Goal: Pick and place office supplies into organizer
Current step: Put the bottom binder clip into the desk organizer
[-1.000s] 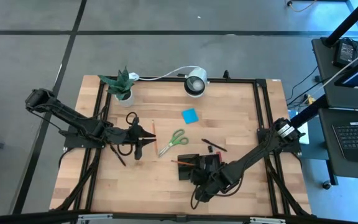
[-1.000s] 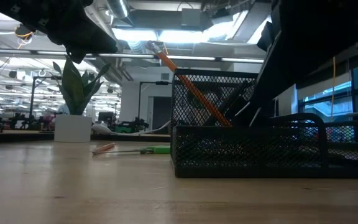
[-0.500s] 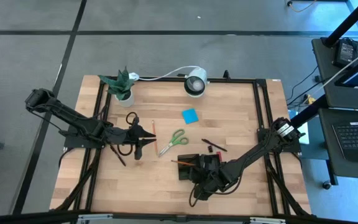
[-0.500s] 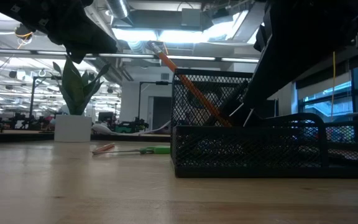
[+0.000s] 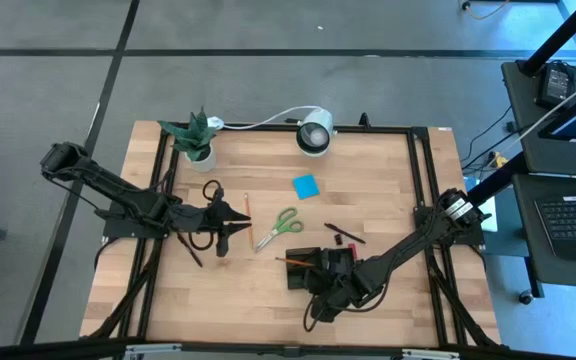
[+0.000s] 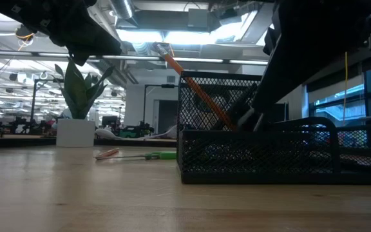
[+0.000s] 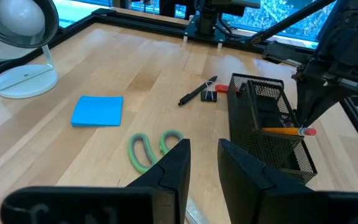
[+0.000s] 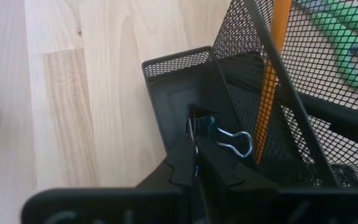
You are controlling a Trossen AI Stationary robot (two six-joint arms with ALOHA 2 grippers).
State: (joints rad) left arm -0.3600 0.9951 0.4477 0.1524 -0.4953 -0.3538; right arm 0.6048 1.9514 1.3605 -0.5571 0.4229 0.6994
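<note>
My right tool (image 8: pixel 194 163) reaches down into the black mesh organizer (image 5: pixel 318 268) at the table's (image 5: pixel 368 200) near edge, fingers pinched on a binder clip (image 8: pixel 219 138) over a low compartment, beside the leaning orange pencil (image 8: pixel 270 74). My left tool (image 7: pixel 202 163) hovers level, slightly apart and empty, facing the green-handled scissors (image 7: pixel 151 147).

Organizer (image 7: pixel 267 127): black wire mesh, fine grid pattern. Pencil (image 7: pixel 286 131) inside it: orange shaft, red eraser end. Sticky-note pad (image 7: pixel 97 111): plain bright blue. Scissors (image 7: pixel 149 147): green handles. Binder clip (image 8: pixel 211 133): black body, silver wire loops. Pen (image 7: pixel 197 92): black. Lamp (image 5: pixel 315 135): white. Plant (image 5: pixel 194 131): green leaves, white pot. Table (image 5: pixel 368 185): light wood-grain planks.
</note>
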